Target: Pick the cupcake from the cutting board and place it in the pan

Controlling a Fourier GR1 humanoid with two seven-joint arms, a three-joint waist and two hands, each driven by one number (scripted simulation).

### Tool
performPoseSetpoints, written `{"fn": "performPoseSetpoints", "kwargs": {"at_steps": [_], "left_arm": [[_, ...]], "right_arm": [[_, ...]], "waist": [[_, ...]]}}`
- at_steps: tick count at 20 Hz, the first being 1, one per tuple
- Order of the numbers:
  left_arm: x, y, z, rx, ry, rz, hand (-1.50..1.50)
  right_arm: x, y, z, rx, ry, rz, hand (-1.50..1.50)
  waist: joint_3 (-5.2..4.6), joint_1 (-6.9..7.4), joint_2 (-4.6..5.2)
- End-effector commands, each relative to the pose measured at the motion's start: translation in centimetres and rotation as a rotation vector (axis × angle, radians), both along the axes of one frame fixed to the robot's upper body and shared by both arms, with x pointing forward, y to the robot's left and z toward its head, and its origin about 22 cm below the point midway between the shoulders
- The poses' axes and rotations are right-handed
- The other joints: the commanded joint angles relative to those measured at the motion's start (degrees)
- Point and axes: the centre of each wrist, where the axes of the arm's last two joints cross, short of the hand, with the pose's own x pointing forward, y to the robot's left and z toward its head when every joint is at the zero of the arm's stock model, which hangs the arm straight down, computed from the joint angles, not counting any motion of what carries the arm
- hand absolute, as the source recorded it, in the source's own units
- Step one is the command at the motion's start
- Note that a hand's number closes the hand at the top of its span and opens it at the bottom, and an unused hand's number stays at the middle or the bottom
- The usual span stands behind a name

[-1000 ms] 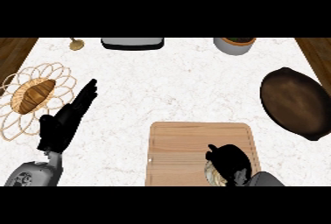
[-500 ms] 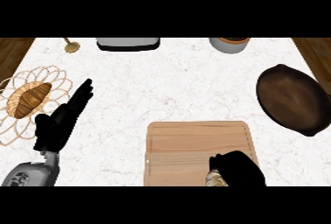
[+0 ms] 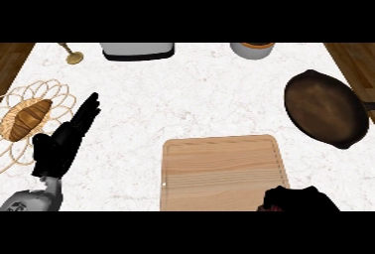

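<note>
Right hand [image 3: 296, 198] sits at the lower right corner of the cutting board [image 3: 219, 168], mostly cut off by the view's lower edge. Its fingers look curled inward, bunched as if round something. Of the cupcake itself only a bit of dark red wrapper shows under the fingers; we judge the rest hidden inside that hand, but we cannot confirm it. The board's visible surface carries nothing else.

Pan [image 3: 324, 108] lies on the bench [image 3: 198, 99] up and to the right of the board, well apart from the hand, dark and shallow, handle end toward the right edge.

Left hand [image 3: 64, 141] rests open at the left, fingers straight, just beside the wicker trivet holding a croissant [image 3: 28, 118].

For the carry, we would lift clear of the board first, travel toward the pan with the cupcake upright, come in above the rim rather than across it, lower to the pan's middle, then uncurl.
</note>
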Motion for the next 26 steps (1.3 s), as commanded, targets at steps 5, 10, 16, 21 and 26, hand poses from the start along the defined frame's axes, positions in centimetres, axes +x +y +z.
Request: {"fn": "performPoseSetpoints", "kwargs": {"at_steps": [5, 10, 16, 21, 26], "left_arm": [[-1.8, 0.9, -0.8, -0.007, 0.012, -0.025, 0.00], [0.4, -1.4, 1.1, -0.006, 0.000, -0.033, 0.00], [0.9, -0.3, 2.9, 0.011, -0.031, -0.052, 0.00], [1.8, -2.0, 0.1, -0.007, -0.020, -0.082, 0.00], [-0.1, -1.8, 0.0, -0.014, -0.022, -0.055, 0.00]], "right_arm": [[-4.5, -2.3, 3.7, 0.194, -0.323, -0.073, 1.50], [-3.6, -5.4, 2.5, 0.281, -0.357, -0.212, 1.50], [0.1, -9.2, 1.5, 0.452, -0.359, -0.294, 1.50], [5.2, -13.9, -0.9, 0.444, -0.378, -0.322, 1.50], [9.5, -16.3, -0.5, 0.378, -0.419, -0.377, 1.50]], "waist": [[-0.04, 1.85, 0.44], [-0.01, 2.49, 0.86], [0.02, 3.91, 1.03], [-0.05, 4.05, 1.28], [-0.09, 4.46, 1.10]]}}
